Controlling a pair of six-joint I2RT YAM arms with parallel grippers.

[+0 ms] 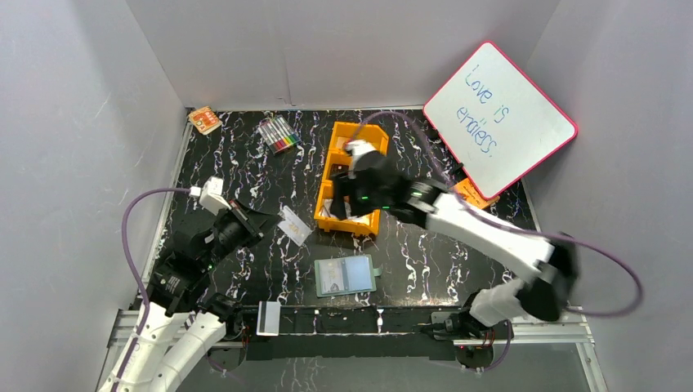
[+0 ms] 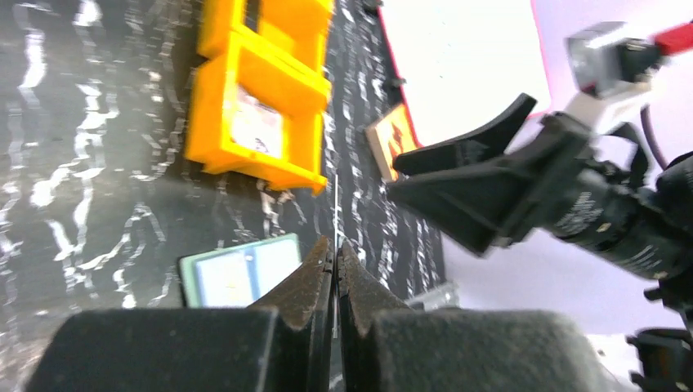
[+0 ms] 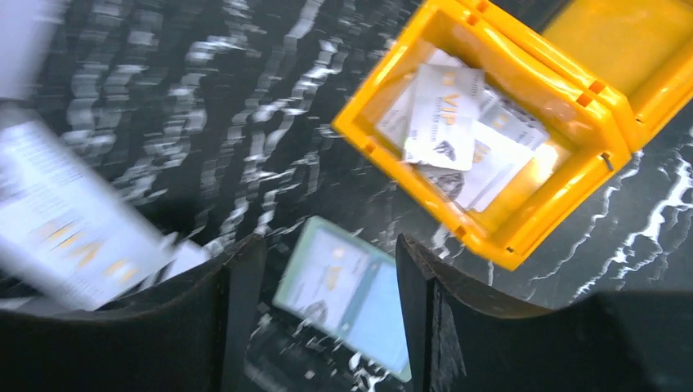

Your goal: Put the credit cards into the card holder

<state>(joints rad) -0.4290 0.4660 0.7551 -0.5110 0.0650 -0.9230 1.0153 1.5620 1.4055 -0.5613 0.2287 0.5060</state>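
Left jaws pinching one credit card [image 1: 295,224] edgewise, just left of orange tray [image 1: 342,131]. Right jaws spread wide over tray's near compartment, more credit cards [image 3: 458,139] piled inside. Card holder [image 1: 345,275] lying open on table [image 1: 245,155], near front edge.

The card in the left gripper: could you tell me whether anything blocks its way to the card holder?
Nothing visible does: only bare table lies between the card and the open card holder; the right gripper hangs by the orange tray.
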